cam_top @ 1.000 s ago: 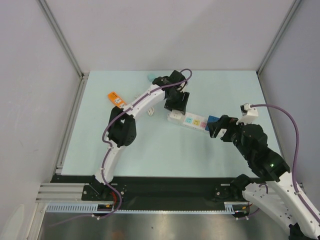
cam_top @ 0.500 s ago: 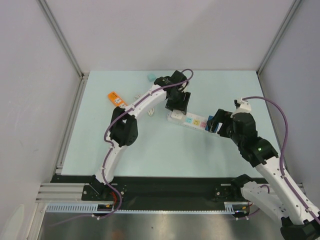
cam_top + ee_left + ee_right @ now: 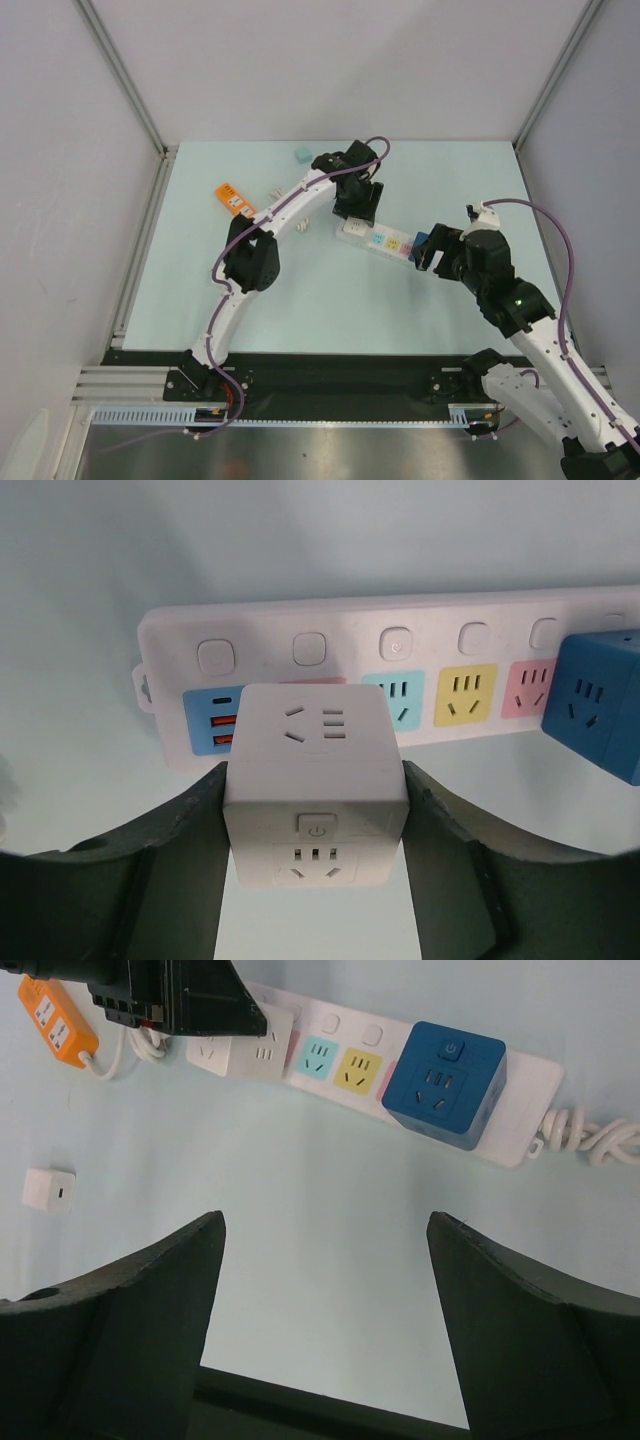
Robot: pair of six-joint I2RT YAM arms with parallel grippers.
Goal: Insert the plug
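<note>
White cube plug (image 3: 316, 780) was gripped in the left hand (image 3: 315, 825), directly over the power strip (image 3: 430, 640) beside the cyan socket (image 3: 396, 695), strip axis running finger to finger; seating not discernible; right hand (image 3: 327, 1250) was spread wide, empty, clear of the blue cube (image 3: 445, 1085).

Left wrist: power strip (image 3: 420, 645) and blue cube (image 3: 600, 705) run off the right edge. White cube (image 3: 315, 770) covers the socket under it, can't tell if the prongs are seated. Top view: left gripper (image 3: 355, 215) hides part of that cube. Right wrist: orange strip (image 3: 55, 1015) clipped top-left, cord (image 3: 590, 1138) clipped right. Teal item (image 3: 300, 154) at far edge of table (image 3: 300, 300): too small to identify.
</note>
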